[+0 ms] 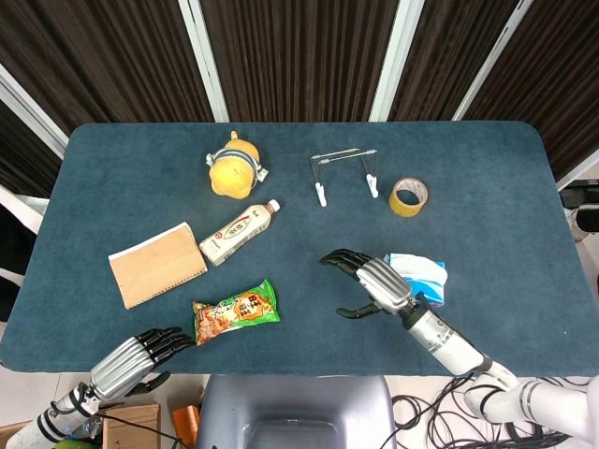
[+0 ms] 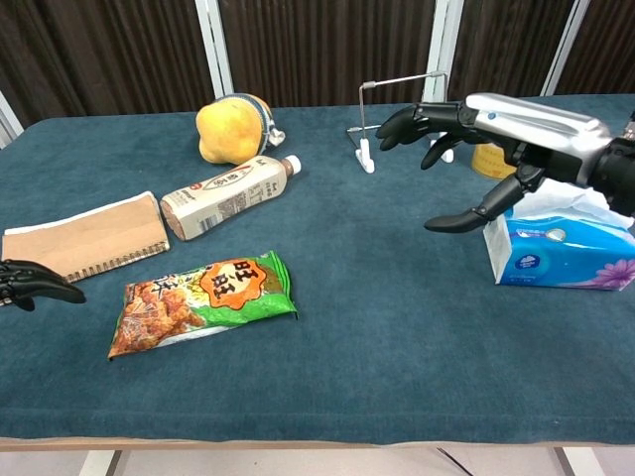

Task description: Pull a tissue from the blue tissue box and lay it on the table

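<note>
Right hand point(image 2: 496, 149): silver ribbed back, black fingers, silver forearm, white upper arm. Left hand point(image 1: 131, 360): same silver-black build.

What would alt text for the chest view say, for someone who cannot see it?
An open right robot hand hovers beside a blue tissue box on a dark blue table. To the left lie a snack bag, bottle, notebook and yellow plush toy.
</note>
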`<state>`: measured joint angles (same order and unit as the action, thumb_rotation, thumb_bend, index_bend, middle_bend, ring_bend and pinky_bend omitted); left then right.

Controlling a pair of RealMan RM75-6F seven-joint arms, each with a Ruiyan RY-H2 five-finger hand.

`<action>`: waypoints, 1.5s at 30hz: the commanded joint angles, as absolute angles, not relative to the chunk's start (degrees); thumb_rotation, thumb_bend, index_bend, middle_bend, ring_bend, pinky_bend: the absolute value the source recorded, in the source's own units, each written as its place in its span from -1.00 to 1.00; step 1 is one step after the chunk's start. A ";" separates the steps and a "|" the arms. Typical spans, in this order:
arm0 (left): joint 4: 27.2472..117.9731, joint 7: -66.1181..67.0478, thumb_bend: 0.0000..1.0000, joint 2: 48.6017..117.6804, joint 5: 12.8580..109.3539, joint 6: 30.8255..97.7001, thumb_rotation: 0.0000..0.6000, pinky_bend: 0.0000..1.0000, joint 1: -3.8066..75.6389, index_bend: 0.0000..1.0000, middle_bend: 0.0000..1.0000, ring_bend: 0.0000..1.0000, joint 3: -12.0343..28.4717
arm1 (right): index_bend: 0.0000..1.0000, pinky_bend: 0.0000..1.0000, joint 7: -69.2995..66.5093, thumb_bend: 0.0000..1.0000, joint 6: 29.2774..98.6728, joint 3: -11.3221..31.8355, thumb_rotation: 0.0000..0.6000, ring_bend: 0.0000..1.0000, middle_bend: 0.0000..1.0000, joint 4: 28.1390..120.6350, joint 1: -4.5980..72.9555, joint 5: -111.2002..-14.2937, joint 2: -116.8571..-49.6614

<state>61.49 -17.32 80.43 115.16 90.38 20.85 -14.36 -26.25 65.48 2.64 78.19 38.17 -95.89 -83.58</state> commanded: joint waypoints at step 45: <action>76.53 -3.16 -0.15 70.96 91.97 90.45 1.00 -0.29 10.75 -0.45 -0.53 -0.61 -1.13 | -0.40 -0.68 16.03 -0.70 64.76 8.39 1.00 -0.98 -0.87 85.20 28.19 -63.30 -82.36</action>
<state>76.50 -3.03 70.98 92.00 90.51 10.83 -1.24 15.75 64.90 8.48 85.31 28.24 -63.41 -82.33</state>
